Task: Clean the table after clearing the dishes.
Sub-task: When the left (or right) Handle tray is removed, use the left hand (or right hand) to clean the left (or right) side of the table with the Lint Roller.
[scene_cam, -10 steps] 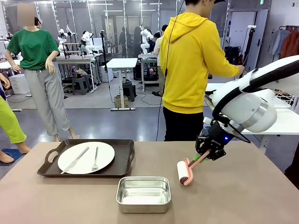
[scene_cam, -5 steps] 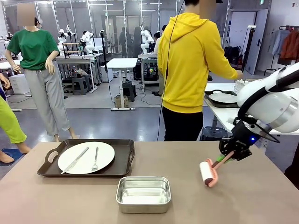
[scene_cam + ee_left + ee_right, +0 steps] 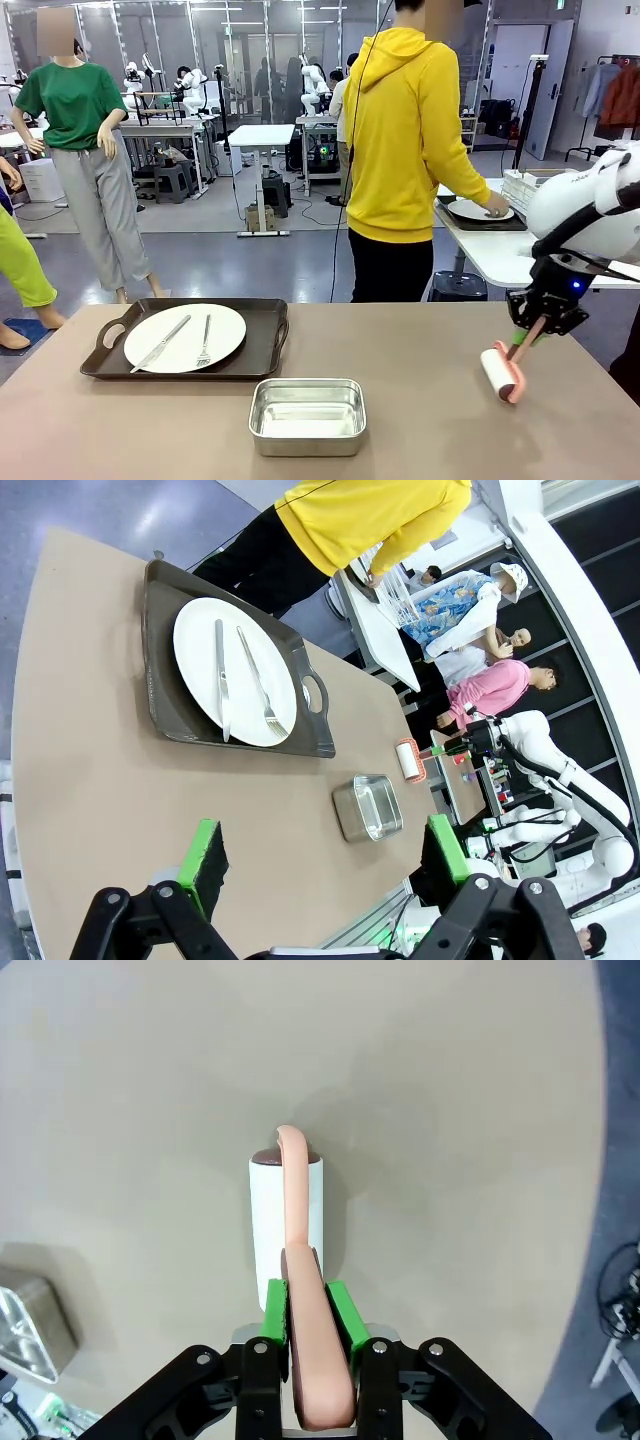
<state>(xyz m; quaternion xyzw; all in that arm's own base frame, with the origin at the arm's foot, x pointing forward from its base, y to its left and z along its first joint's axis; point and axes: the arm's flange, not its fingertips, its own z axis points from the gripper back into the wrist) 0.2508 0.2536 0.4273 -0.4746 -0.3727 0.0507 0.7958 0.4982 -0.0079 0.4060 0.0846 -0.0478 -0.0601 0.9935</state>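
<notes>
- I am reading the table as only partly cleared: one dark tray is sitting on it just behind the steel pan and to the pan's left.
- That tray is carrying a white plate, with a knife and a fork lying on it side by side.
- Well to the right of the pan, the right gripper is pinching the pink handle of a lint roller between its jaws. The white roll is pointing down and appears to be held a little above the table top.
- So the wiping is looking to me like it is meant for the ground right of the pan, while the strip left of the pan is waiting on the tray going off.
- The left gripper is hanging high above the table, on the side of the pan away from the roller. Its jaws are spread wide and gripping nothing.
- Beyond the pan, past the far edge, a person in a yellow hoodie is standing at a white side table, one hand resting on another plate on a tray there.
- I am judging the job as roughly midway: one set of dishes and the pan are remaining, and most of the top is awaiting the roller.
</notes>
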